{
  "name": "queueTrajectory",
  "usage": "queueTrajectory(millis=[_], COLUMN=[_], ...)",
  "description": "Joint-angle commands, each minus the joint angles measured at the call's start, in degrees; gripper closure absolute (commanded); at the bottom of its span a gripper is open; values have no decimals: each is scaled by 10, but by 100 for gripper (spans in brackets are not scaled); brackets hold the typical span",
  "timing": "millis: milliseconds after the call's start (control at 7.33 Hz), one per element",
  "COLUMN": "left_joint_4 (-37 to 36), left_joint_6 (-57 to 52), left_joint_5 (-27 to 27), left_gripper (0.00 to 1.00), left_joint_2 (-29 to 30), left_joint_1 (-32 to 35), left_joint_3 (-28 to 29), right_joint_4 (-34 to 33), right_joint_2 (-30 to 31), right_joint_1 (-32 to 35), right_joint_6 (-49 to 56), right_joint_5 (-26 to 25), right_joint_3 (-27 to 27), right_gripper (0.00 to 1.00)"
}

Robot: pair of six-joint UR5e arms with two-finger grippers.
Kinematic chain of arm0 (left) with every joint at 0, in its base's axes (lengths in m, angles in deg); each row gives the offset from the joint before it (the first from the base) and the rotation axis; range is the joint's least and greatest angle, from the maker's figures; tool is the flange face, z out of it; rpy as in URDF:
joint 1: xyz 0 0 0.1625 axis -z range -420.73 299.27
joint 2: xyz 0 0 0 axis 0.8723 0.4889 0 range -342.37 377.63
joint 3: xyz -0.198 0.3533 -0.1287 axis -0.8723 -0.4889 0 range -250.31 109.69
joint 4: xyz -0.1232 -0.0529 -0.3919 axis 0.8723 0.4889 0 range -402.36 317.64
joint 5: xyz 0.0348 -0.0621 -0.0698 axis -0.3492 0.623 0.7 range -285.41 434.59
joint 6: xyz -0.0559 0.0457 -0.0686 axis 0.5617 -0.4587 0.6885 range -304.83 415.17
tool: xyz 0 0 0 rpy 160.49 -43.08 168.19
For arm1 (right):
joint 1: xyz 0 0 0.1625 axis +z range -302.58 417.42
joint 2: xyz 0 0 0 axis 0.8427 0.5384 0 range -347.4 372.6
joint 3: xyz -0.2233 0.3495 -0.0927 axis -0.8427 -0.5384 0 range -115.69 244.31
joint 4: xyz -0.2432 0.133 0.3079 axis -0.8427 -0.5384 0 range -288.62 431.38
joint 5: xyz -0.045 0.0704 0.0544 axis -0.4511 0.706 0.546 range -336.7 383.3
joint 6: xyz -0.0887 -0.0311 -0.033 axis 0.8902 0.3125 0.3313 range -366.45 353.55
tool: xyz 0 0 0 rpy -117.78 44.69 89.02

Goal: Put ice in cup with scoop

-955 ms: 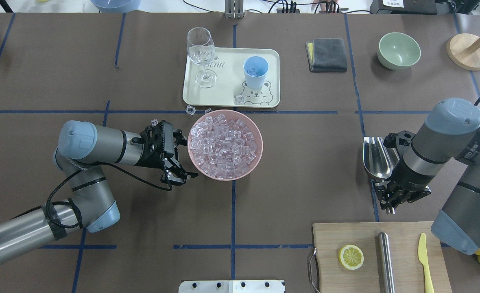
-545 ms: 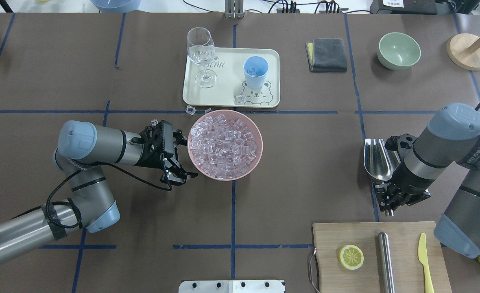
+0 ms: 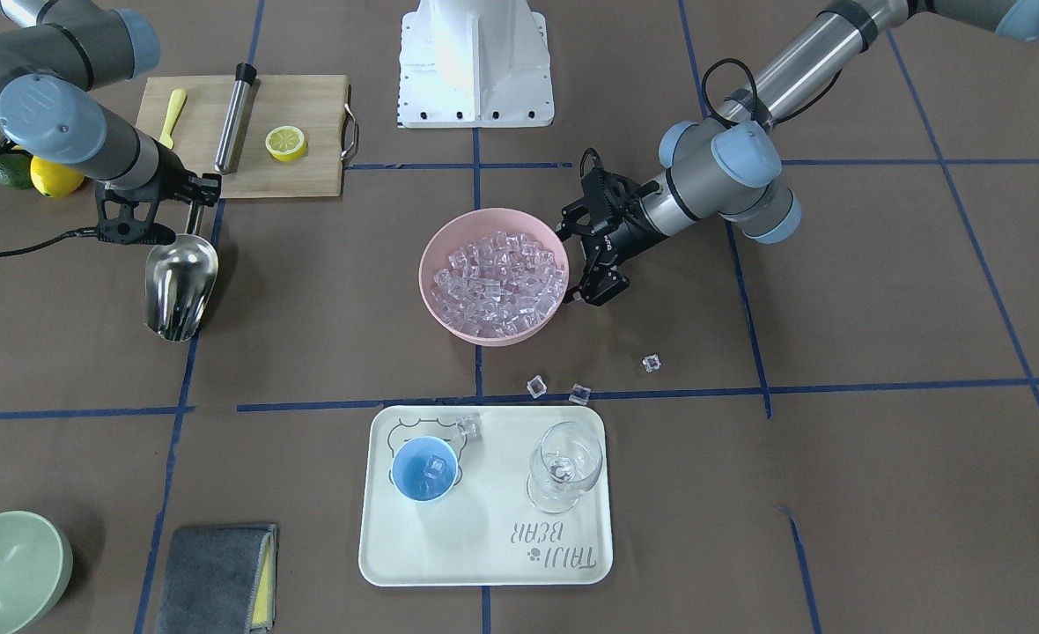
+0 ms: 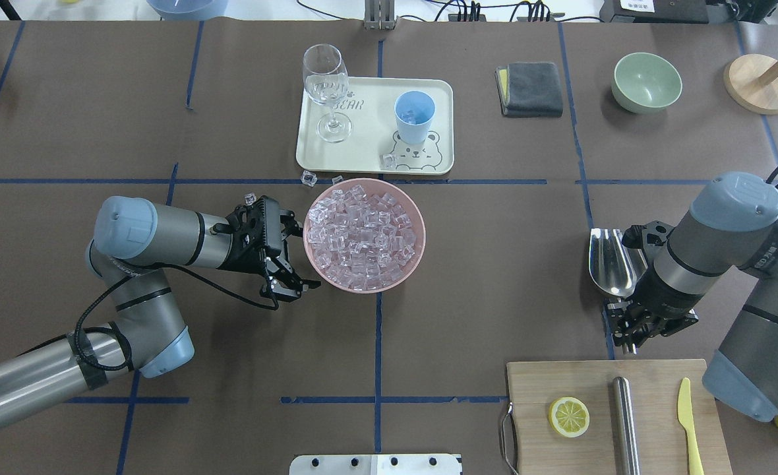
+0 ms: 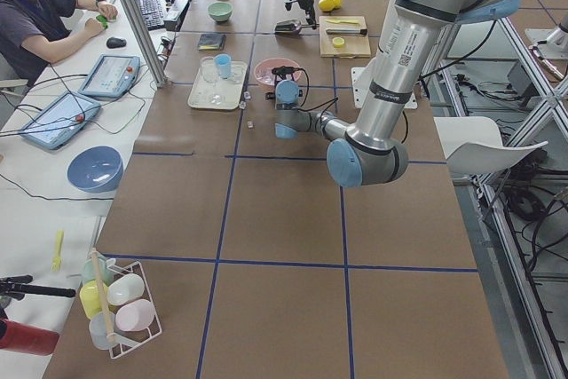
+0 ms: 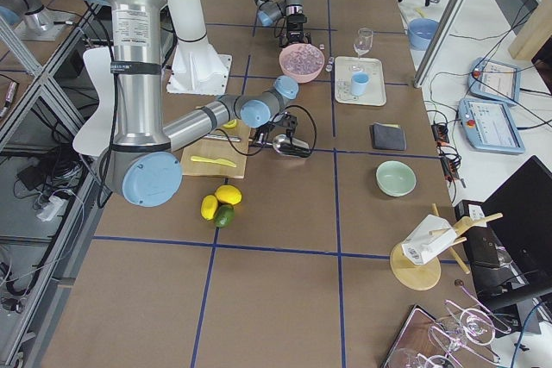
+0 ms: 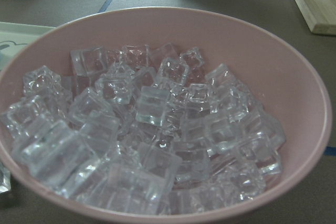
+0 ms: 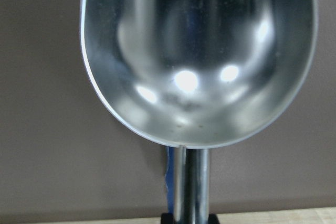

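Much of the scoop [image 4: 612, 260] handle hides under the opening right gripper [image 4: 629, 333]; left gripper [image 4: 295, 258] spread wide.

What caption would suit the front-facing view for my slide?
Right gripper is letting go of the empty scoop while the open left gripper sits beside the pink bowl of ice; the cup holds ice.
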Motion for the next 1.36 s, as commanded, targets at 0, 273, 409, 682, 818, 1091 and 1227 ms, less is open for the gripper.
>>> queueTrajectory(millis=[0, 273, 409, 682, 818, 1091, 1227], left_joint_4=[0, 1, 1, 1, 2, 1, 0], left_joint_6=[1, 1, 1, 2, 3, 1, 1], left_joint_5=[0, 0, 0, 0, 0, 1, 1], left_gripper=[0, 0, 0, 0, 0, 0, 0], left_joint_2=[1, -2, -3, -3, -4, -6, -13], left_joint_1=[0, 1, 2, 5, 6, 12, 13], left_joint_3=[0, 0, 0, 0, -1, -6, -6], right_joint_4=[-1, -1, -2, -9, -10, -19, -19], right_joint_2=[-5, -5, -4, -4, 3, 16, 24], right_joint_1=[0, 49, 81, 164, 212, 315, 373], right_joint_6=[1, 1, 5, 173, 257, 431, 525], right_joint_5=[1, -9, -22, -50, -50, -49, -45], right_joint_3=[2, 25, 34, 25, 15, -26, -54], right_gripper=[0, 0, 0, 0, 0, 0, 0])
